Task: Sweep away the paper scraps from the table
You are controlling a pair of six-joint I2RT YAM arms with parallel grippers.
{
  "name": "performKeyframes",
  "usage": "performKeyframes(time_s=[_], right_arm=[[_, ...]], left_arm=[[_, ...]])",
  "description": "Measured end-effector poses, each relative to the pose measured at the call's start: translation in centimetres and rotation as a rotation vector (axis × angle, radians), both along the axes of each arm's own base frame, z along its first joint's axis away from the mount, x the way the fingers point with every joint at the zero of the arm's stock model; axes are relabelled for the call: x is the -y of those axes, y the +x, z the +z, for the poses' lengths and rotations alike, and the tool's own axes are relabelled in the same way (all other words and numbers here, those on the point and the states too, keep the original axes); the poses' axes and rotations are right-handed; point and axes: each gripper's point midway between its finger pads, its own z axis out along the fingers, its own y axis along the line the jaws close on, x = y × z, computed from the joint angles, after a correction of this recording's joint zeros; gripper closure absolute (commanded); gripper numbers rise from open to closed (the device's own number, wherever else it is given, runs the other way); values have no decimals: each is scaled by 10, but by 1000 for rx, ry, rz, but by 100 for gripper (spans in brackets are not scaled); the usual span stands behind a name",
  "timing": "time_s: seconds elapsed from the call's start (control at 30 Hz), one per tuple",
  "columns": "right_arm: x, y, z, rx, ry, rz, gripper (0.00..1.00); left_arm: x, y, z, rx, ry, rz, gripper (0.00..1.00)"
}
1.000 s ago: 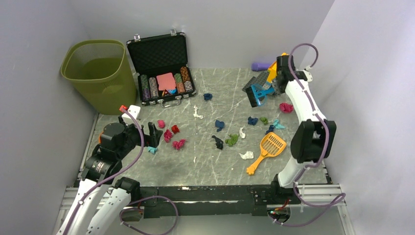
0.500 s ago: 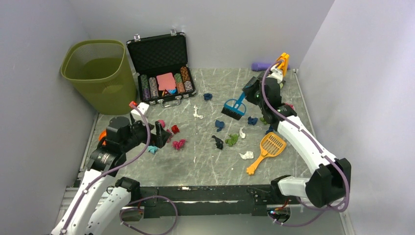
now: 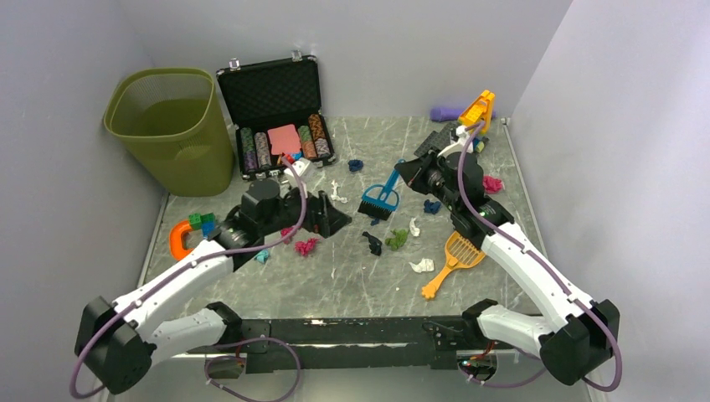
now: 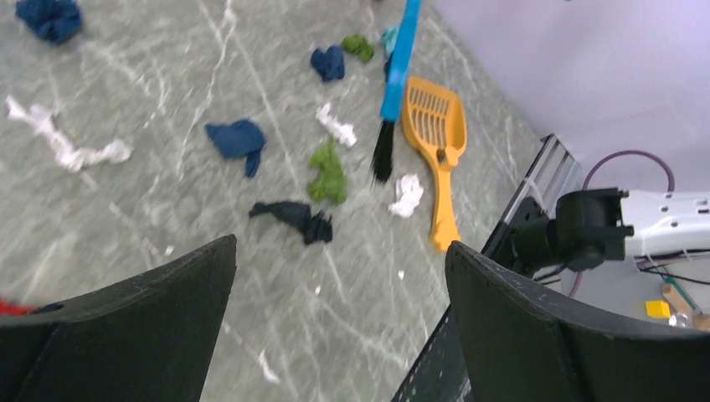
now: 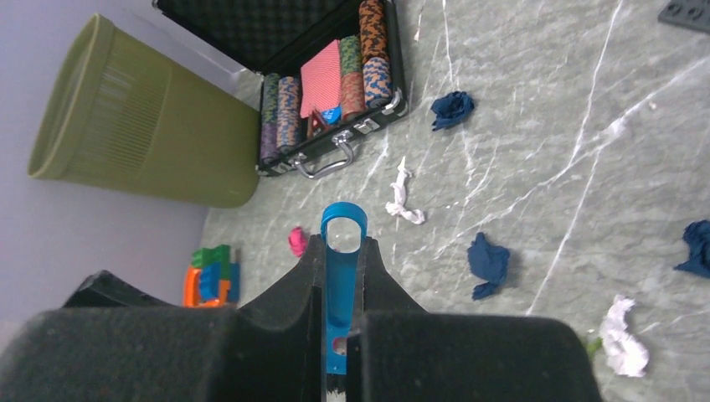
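Note:
Crumpled paper scraps lie across the grey-green table (image 3: 352,285): pink (image 3: 306,245), black (image 3: 373,243), green (image 3: 396,239), white (image 3: 422,265), dark blue (image 3: 356,165). My right gripper (image 3: 416,172) is shut on the handle of a blue brush (image 3: 381,197), bristles near the table's middle; the handle (image 5: 342,276) shows between its fingers (image 5: 381,276). My left gripper (image 3: 331,216) is open and empty, just right of the pink scrap. Its view shows black (image 4: 293,219), green (image 4: 329,172) and dark blue (image 4: 239,138) scraps ahead of the fingers (image 4: 126,318).
An orange slotted scoop (image 3: 456,255) lies at the front right. A green mesh bin (image 3: 172,126) and an open black case of poker chips (image 3: 280,126) stand at the back left. Toy bricks with an orange handle (image 3: 188,230) lie at the left edge.
My left arm has swung from the left edge towards the table's middle. My right arm has carried the brush from the back right leftwards and higher.

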Motion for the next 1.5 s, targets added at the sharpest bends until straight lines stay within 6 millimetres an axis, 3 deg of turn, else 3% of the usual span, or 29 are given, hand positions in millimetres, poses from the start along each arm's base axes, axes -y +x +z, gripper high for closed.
performKeyframes(time_s=[0.23, 0.4, 0.6, 0.93, 1.03, 1.1, 1.23, 1.27, 1.33, 1.37, 1.4, 1.43, 1.5], right_arm=[[3, -3, -2, -83, 108, -73, 98], [8, -6, -10, -145, 128, -116, 99], [8, -8, -8, -167, 170, -135, 99], [14, -11, -4, -168, 195, -172, 99], [15, -10, -4, -172, 199, -183, 99], [15, -10, -4, -173, 204, -185, 99], [15, -10, -4, -177, 212, -186, 96], [15, -10, -4, -177, 212, -185, 90], [15, -11, -5, -180, 207, -185, 38], [15, -11, -5, -182, 211, -187, 18], [16, -12, -5, -183, 210, -186, 6], [16, -14, -4, -182, 204, -182, 1], [18, -19, -1, -169, 190, -166, 0]], left_arm=[[47, 19, 14, 96, -93, 22, 1], [66, 33, 27, 148, -134, 42, 18], [83, 50, 44, 183, -173, 42, 36], [90, 51, 46, 182, -203, 26, 35], [86, 46, 38, 170, -200, 27, 44], [84, 44, 34, 161, -199, 25, 56], [87, 40, 32, 140, -205, 7, 100], [88, 39, 31, 134, -206, 1, 100], [90, 39, 32, 132, -202, -12, 100], [90, 38, 33, 128, -199, -14, 100], [91, 38, 33, 127, -193, -15, 100], [90, 38, 33, 123, -187, -14, 100], [85, 37, 32, 113, -172, -8, 100]])
